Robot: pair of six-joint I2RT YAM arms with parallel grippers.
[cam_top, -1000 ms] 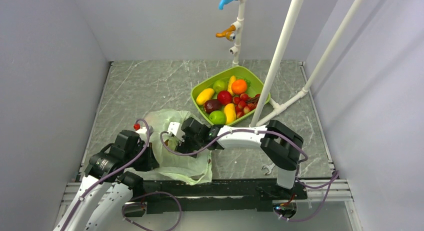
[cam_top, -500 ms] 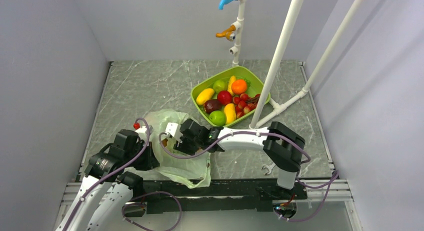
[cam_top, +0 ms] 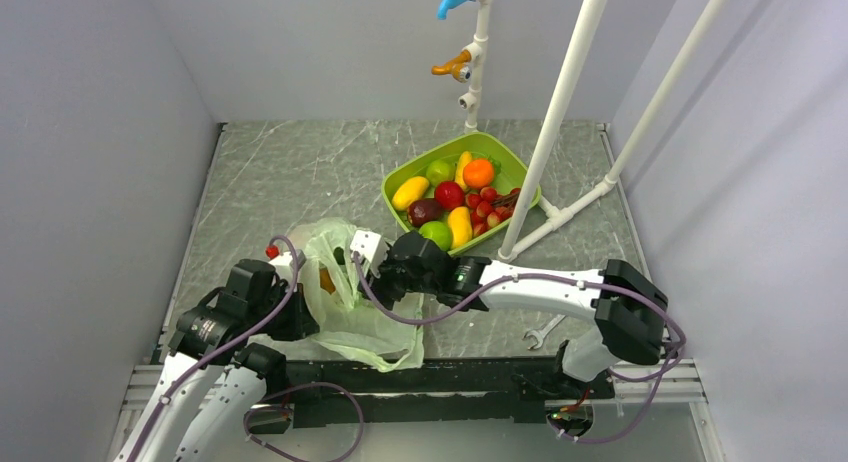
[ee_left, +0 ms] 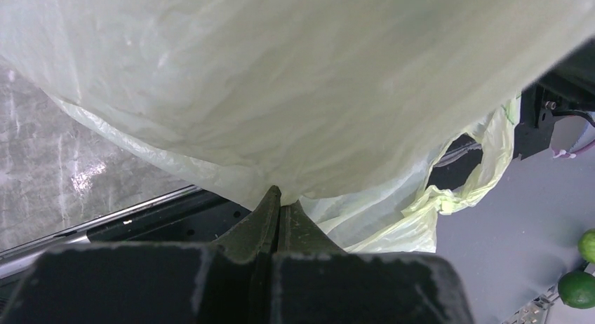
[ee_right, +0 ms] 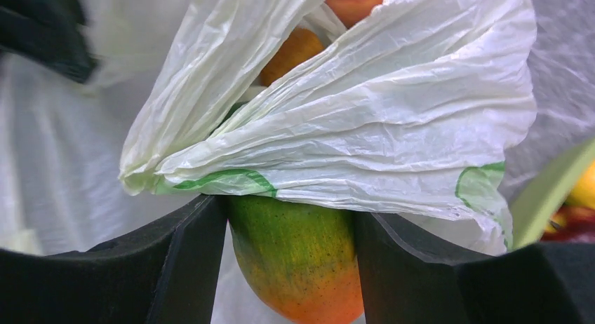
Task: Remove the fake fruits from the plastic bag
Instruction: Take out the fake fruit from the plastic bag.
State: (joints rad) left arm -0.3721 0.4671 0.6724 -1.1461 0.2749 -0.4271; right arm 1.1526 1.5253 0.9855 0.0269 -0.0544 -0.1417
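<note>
The plastic bag (cam_top: pixel 352 317) lies crumpled at the near edge of the table, its mouth raised. My left gripper (cam_top: pixel 303 320) is shut on the bag's near-left edge; in the left wrist view its jaws (ee_left: pixel 281 198) pinch the film (ee_left: pixel 302 92). My right gripper (cam_top: pixel 352 280) reaches into the bag's mouth. In the right wrist view it (ee_right: pixel 291 233) is shut on a green-orange fake fruit (ee_right: pixel 298 257), with bag film (ee_right: pixel 365 120) draped over it. Two orange pieces (ee_right: pixel 293 52) lie deeper in the bag; one shows from above (cam_top: pixel 326 279).
A green tray (cam_top: pixel 398 178) with several fruits stands at back right, close to my right forearm. A slanted white pipe (cam_top: pixel 545 142) rises beside it. A wrench (cam_top: pixel 540 334) lies near the right base. Two round green fruits (ee_left: pixel 579 287) show at the left wrist view's corner.
My right arm has stretched out, its elbow swinging right, and the gripper has risen. The bag's mouth has risen and an orange piece now shows.
</note>
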